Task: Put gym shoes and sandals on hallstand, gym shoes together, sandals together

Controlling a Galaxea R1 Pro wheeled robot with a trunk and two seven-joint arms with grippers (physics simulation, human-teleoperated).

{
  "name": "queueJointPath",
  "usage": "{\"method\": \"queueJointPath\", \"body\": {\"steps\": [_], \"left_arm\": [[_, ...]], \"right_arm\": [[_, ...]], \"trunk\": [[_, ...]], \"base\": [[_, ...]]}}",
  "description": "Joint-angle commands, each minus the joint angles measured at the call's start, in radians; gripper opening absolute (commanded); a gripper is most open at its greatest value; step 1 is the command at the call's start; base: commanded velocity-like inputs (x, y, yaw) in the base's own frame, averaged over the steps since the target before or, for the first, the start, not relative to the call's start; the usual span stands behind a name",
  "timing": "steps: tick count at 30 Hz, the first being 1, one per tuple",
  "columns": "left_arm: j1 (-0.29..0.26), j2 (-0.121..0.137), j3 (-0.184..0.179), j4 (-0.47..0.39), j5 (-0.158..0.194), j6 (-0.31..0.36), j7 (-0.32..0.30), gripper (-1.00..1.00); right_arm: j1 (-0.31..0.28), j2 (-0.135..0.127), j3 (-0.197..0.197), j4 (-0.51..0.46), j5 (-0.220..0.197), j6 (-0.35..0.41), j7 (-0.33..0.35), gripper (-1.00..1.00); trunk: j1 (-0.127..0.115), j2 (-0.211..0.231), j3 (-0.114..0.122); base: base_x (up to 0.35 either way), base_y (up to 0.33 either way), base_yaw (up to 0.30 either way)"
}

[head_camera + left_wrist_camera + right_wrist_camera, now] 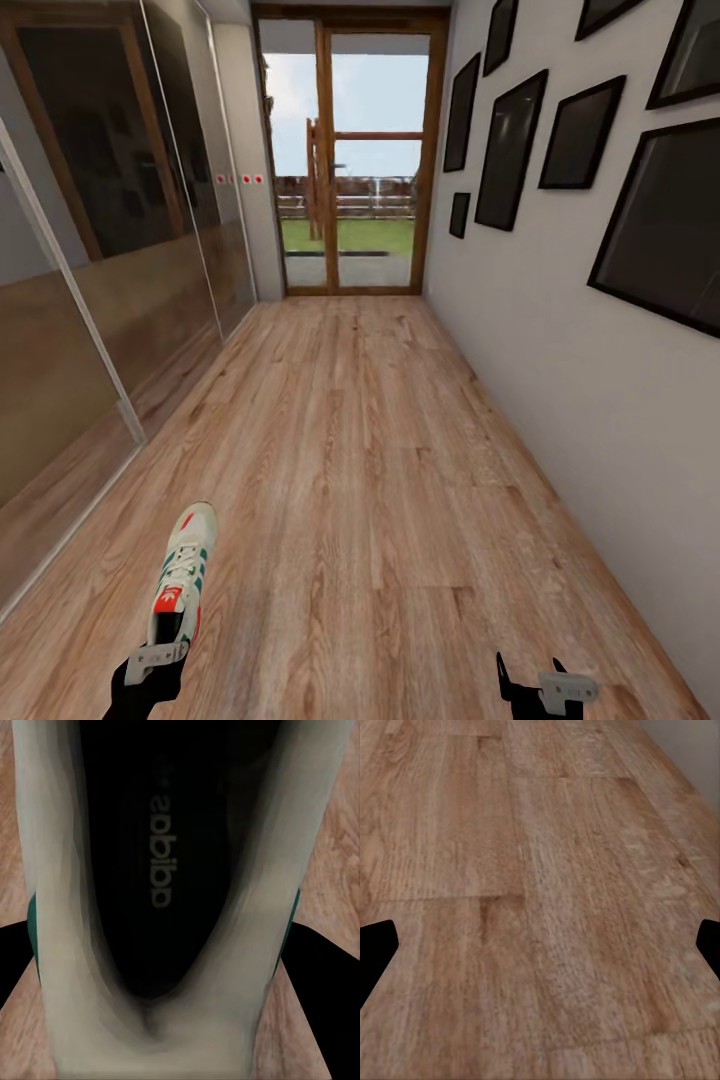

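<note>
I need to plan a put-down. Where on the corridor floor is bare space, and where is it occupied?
The corridor floor is bare from the picture wall across to the mirrored doors, up to the glass door. Under the right end effector lie bare planks. The near left is occupied: the left end effector holds a gym shoe.

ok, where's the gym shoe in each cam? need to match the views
Head view: gym shoe at lower left, heel at the left gripper, toe pointing up the corridor.
Left wrist view: gym shoe seen close from above, its dark opening central.
Right wrist view: not in it.
Shared landmark: the wood plank floor.
</note>
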Motion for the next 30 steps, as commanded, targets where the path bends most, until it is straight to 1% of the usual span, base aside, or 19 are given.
{"method": "queueJointPath", "body": {"steps": [1, 7, 19, 23, 25, 26, 27, 29, 30], "left_arm": [[-0.001, 0.0, 0.004, 0.001, 0.006, -0.001, -0.01, -1.0], [-0.001, 0.0, 0.004, 0.001, 0.006, -0.001, -0.01, -1.0], [-0.001, 0.0, 0.004, 0.001, 0.006, -0.001, -0.009, -1.0], [-0.001, 0.0, 0.005, 0.018, 0.007, -0.002, -0.009, -1.0], [-0.001, 0.0, 0.006, 0.034, 0.017, -0.015, -0.009, -1.0], [-0.001, 0.0, 0.005, 0.074, 0.076, -0.096, -0.01, -1.0], [-0.001, 0.0, 0.005, 0.082, 0.088, -0.11, -0.01, -1.0], [-0.001, 0.0, 0.004, 0.112, 0.124, -0.147, -0.011, -1.0], [-0.001, 0.0, 0.003, 0.12, 0.135, -0.157, -0.011, -1.0]], "right_arm": [[0.0, 0.0, -0.001, 0.001, -0.004, -0.003, 0.002, 1.0], [0.0, 0.002, -0.002, 0.001, -0.004, -0.003, 0.001, 1.0], [0.0, 0.002, -0.004, 0.001, -0.005, -0.003, 0.0, 1.0], [0.0, 0.002, -0.004, 0.001, -0.006, -0.003, -0.001, 1.0], [0.0, 0.002, -0.004, 0.001, -0.007, -0.003, -0.001, 1.0], [0.0, 0.002, -0.004, 0.001, -0.007, -0.003, -0.001, 1.0], [0.0, 0.002, -0.004, 0.001, -0.007, -0.003, -0.001, 1.0], [0.0, 0.002, -0.004, 0.001, -0.007, -0.003, -0.001, 1.0], [0.0, 0.002, -0.004, 0.001, -0.007, -0.002, -0.001, 1.0]], "trunk": [[0.0, 0.0, -0.001], [0.0, 0.0, -0.002], [0.0, 0.0, -0.002], [0.0, 0.0, -0.002], [0.0, 0.0, -0.002], [0.0, 0.0, -0.002], [0.0, 0.0, -0.002], [0.0, 0.0, -0.002], [0.0, 0.0, -0.002]], "base": [[0.003, 0.01, 0.062], [0.001, 0.005, 0.177], [0.0, 0.0, 0.268], [0.0, 0.0, 0.278], [0.0, 0.0, 0.278], [0.0, 0.0, 0.278], [0.0, 0.0, 0.278], [0.0, 0.0, 0.279], [0.0, 0.0, 0.279]]}}
